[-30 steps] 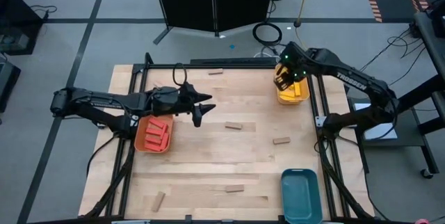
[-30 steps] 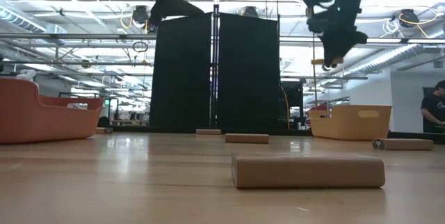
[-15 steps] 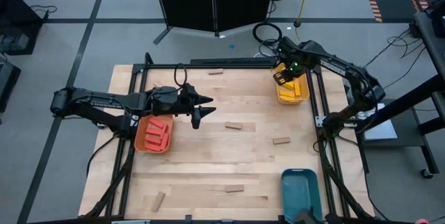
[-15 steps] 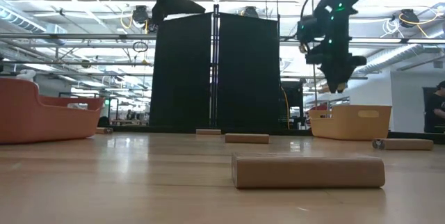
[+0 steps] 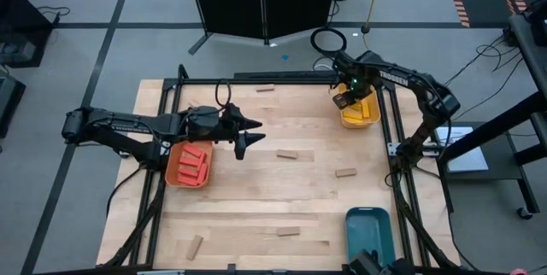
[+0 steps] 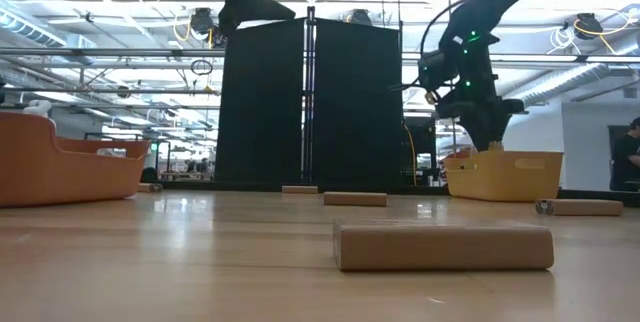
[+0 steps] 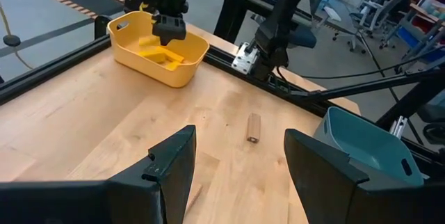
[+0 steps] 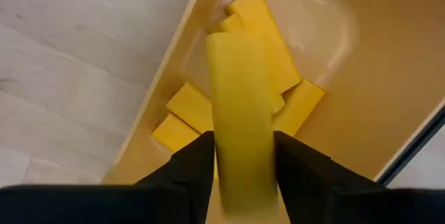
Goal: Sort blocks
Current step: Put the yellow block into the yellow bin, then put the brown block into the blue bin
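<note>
Hovering over the yellow tray (image 5: 360,113), the right gripper (image 8: 243,182) clamps a yellow block (image 8: 240,113); let go low, well inside the rim. The left gripper (image 5: 244,138) waits with fingers apart beside the orange tray (image 5: 171,172).

Yellow blocks (image 8: 240,106) fill a yellow tray (image 5: 360,113); red blocks (image 5: 193,163) sit in an orange tray (image 5: 173,172) (a teal tray (image 5: 370,237) too); tan blocks (image 5: 287,155) dot pale wood.

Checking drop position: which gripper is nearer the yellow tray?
Right. The right gripper hangs over the yellow tray; the left gripper hovers mid-table beside the orange tray.
</note>
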Controlling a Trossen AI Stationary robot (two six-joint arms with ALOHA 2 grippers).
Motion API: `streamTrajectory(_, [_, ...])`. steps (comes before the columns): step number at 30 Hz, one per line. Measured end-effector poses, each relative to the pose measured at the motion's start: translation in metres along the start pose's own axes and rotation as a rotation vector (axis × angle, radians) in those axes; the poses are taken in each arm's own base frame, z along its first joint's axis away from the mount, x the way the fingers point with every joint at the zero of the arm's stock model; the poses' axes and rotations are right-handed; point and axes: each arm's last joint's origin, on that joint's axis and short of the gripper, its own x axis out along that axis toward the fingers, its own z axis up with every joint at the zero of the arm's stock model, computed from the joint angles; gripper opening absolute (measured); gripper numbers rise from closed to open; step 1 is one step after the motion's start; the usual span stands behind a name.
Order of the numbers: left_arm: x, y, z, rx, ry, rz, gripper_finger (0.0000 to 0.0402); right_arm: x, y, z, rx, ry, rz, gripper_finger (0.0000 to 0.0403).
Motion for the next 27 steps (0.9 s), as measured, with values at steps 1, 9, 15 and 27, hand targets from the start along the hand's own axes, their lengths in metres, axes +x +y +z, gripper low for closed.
streamTrajectory(1, [0.0, 0.0, 0.0, 0.0, 0.001, -0.001, 0.0215, 0.001, 0.0, 0.0, 0.0, 0.002, 0.0, 0.0146])
streamTrajectory(9, [0.0, 0.001, 0.0, 0.032, 0.001, 0.001, 0.0215, 0.001, 0.0, -0.002, -0.015, 0.029, -0.006, 0.0198])
streamTrajectory(15, [0.001, 0.024, 0.0, 0.006, 0.065, 0.105, 0.0215, -0.014, -0.003, -0.017, -0.021, 0.056, 0.008, 0.0205])
streamTrajectory(27, [0.047, 0.066, -0.033, 0.138, 0.343, -0.068, 0.0215, -0.098, 0.018, -0.079, -0.008, -0.253, 0.402, 0.0201])
